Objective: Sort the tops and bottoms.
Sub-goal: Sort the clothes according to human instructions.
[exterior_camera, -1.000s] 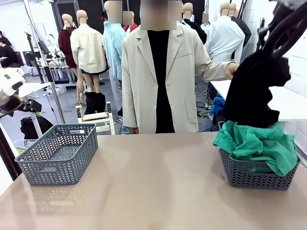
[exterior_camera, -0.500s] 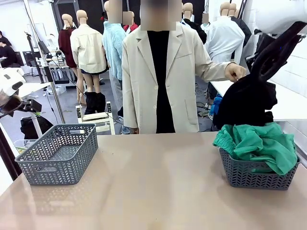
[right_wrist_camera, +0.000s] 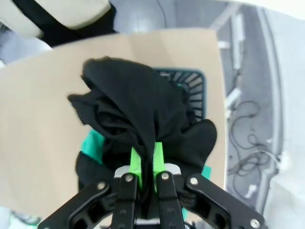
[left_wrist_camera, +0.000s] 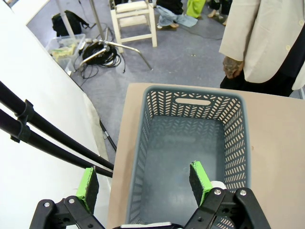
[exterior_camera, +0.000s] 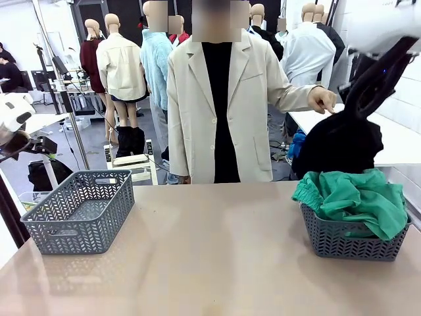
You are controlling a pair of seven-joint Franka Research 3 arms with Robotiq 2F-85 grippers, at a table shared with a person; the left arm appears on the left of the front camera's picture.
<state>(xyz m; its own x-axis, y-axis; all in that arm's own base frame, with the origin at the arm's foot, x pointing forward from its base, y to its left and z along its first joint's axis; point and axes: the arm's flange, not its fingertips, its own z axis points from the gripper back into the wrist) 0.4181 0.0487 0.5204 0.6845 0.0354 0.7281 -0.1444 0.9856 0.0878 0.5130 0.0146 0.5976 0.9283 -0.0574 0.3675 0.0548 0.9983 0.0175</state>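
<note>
We note the table (exterior_camera: 217, 257) carries two grey baskets: the left basket (exterior_camera: 79, 212) bare inside, the right basket (exterior_camera: 352, 238) at the far right holding the green garment (exterior_camera: 355, 197). The black garment (exterior_camera: 345, 141) hangs lengthwise from the right gripper (right_wrist_camera: 145, 164), whose jaws are pinched tight on a fold, directly above the right basket. A person's hand (exterior_camera: 323, 99) points toward the cloth. The left gripper (left_wrist_camera: 145, 183) stands wide, hovering over the left basket. We judge the cloth must go down into the right basket.

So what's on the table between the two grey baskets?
Nothing. In the front view, bare table runs from the left basket to the right basket holding the green garment.
</note>
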